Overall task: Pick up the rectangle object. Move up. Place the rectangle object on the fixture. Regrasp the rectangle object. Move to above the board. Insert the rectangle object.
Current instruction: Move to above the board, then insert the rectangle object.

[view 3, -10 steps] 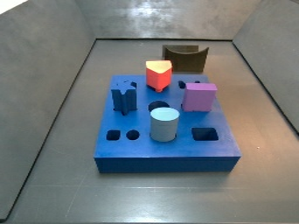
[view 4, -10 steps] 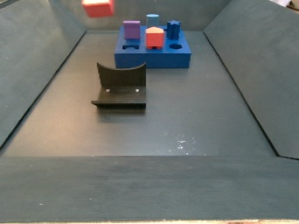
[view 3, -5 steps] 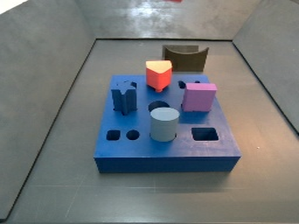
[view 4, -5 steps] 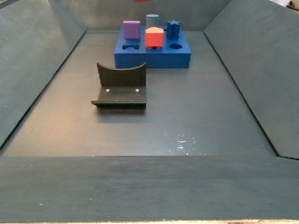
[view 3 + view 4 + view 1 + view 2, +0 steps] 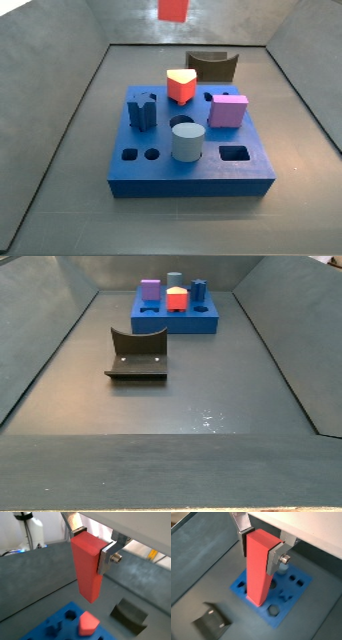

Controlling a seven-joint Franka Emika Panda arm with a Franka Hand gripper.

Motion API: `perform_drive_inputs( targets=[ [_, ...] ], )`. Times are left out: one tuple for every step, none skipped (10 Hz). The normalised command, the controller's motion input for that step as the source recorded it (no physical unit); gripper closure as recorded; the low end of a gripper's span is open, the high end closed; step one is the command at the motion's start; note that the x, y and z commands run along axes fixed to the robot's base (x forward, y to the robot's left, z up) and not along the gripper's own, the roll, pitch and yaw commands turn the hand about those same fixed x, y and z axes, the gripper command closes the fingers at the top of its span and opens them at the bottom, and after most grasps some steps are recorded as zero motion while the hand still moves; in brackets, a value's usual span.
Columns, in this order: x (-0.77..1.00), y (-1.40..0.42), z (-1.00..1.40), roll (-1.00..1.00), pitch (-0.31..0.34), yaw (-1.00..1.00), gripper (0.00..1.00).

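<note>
In both wrist views my gripper (image 5: pixel 90 543) (image 5: pixel 261 546) is shut on the rectangle object (image 5: pixel 87 569) (image 5: pixel 258 572), a long red-orange bar that hangs upright from the silver fingers (image 5: pixel 107 556) (image 5: pixel 272 562). Its lower end shows at the upper edge of a side view (image 5: pixel 174 10), high over the back of the floor. The blue board (image 5: pixel 187 160) (image 5: pixel 175 318) (image 5: pixel 298 587) (image 5: pixel 57 622) lies far below the bar, with pegs standing in it. The dark fixture (image 5: pixel 211 66) (image 5: pixel 138 354) (image 5: pixel 210 622) (image 5: pixel 130 614) stands apart on the floor. The gripper itself is out of both side views.
On the board stand a red-and-cream wedge block (image 5: pixel 181 85) (image 5: pixel 87 623), a purple block (image 5: pixel 229 110), a grey-blue cylinder (image 5: pixel 187 141) and a dark blue star peg (image 5: pixel 142 110). An open rectangular hole (image 5: pixel 234 154) lies at its near right. Grey sloping walls (image 5: pixel 67 120) enclose the floor.
The bar's red end has left the top of the side view where the fixture is nearest. It has come further into the top of the side view where the board is nearest.
</note>
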Motion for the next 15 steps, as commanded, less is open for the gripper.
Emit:
perform_drive_inputs(
  targets=[
    [-0.10, -0.05, 0.01, -1.00, -0.078, -0.01, 1.00],
    [-0.08, -0.01, 0.01, -0.89, -0.081, -0.01, 1.00],
    [-0.07, 0.01, 0.01, -0.67, -0.071, -0.01, 1.00],
    [-0.06, 0.01, 0.00, -0.41, -0.060, -0.01, 1.00],
    [-0.04, 0.01, 0.00, -0.27, -0.047, -0.01, 1.00],
    [-0.03, 0.01, 0.00, -0.21, -0.034, -0.01, 1.00],
    [0.00, 0.00, 0.00, 0.00, -0.007, 0.00, 1.00],
    [0.16, -0.16, 0.00, 0.05, 0.073, 0.00, 1.00],
    [0.44, -0.10, -0.11, 0.00, 0.099, -0.05, 1.00],
    [0.72, -0.18, -0.23, 0.01, 0.027, -0.04, 1.00],
    [0.74, -0.17, -0.30, 0.00, 0.000, 0.00, 1.00],
    [0.81, -0.02, -0.44, -0.06, 0.000, 0.00, 1.00],
    [0.83, -0.01, -0.48, -0.09, -0.016, -0.01, 1.00],
    [0.89, -0.14, -0.51, -0.05, -0.031, -0.02, 1.00],
    [0.92, -0.33, -0.48, -0.01, -0.044, -0.04, 1.00]
  ],
)
